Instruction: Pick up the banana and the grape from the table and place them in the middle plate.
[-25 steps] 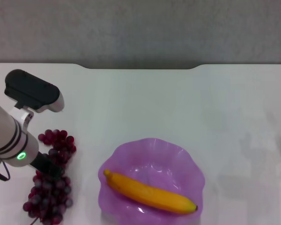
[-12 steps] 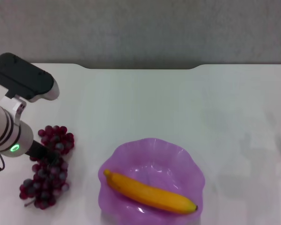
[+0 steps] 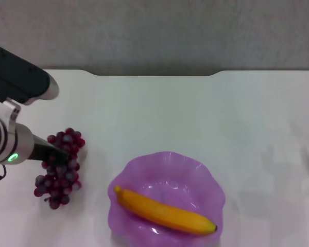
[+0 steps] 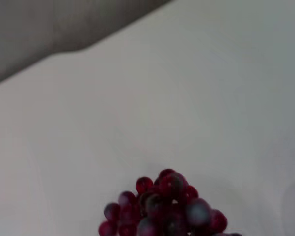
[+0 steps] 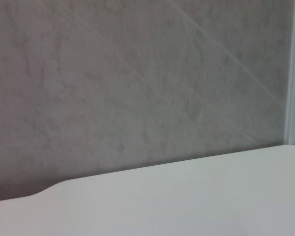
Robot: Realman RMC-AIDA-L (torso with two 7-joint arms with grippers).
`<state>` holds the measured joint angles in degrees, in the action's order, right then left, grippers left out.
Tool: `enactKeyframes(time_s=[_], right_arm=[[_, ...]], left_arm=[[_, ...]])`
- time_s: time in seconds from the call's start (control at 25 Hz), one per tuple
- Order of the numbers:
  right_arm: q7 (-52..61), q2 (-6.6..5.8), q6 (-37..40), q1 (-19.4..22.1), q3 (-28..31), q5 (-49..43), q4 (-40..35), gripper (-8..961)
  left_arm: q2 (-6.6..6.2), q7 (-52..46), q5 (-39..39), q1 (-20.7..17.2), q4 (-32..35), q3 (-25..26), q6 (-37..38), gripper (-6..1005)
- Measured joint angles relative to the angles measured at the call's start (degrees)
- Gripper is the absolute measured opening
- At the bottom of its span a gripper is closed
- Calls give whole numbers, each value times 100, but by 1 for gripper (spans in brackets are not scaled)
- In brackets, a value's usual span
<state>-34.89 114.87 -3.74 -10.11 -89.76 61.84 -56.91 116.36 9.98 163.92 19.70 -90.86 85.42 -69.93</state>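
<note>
Grape (image 3: pixel 60 165) bunch at 9 o'clock of middle plate (image 3: pixel 144 170), hanging from left gripper (image 3: pixel 55 152), apparently clear of table (image 3: pixel 195 113). Fingers buried among berries, closure presumed, width indiscernible. Banana (image 3: pixel 165 211) lying inside plate. Risks: swing, berries shedding, bunch slipping in transit. Right gripper out of view; plate's near rim cropped.

The middle plate (image 3: pixel 167 175) sits on the table (image 3: pixel 195 113), toward its near edge. The banana (image 3: pixel 165 211) lies in the plate, across its near half. The grape (image 3: pixel 61 167) bunch is to the plate's left, apart from it, with the left gripper (image 3: pixel 54 153) at the bunch.
</note>
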Motion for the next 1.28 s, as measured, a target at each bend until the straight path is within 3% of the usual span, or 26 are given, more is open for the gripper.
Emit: enactKeyframes(time_s=[0.24,0.64,0.88,1.28], right_arm=[[0,0,-56,0,23,-6,-10,861],[0,-9,-144,-18,56,-6,3,861],[0,-9,-147,-16,56,-6,0,862],[0,-9,-232,-11,71,-6,2,862]], left_arm=[[-12,201,-26,-542,-788,3,653,212],[-15,429,-68,-969,-1264,75,1683,209],[-9,545,-125,-1428,-1769,-1,2412,210],[-23,1454,-1226,-1874,-2283,37,3127,207]])
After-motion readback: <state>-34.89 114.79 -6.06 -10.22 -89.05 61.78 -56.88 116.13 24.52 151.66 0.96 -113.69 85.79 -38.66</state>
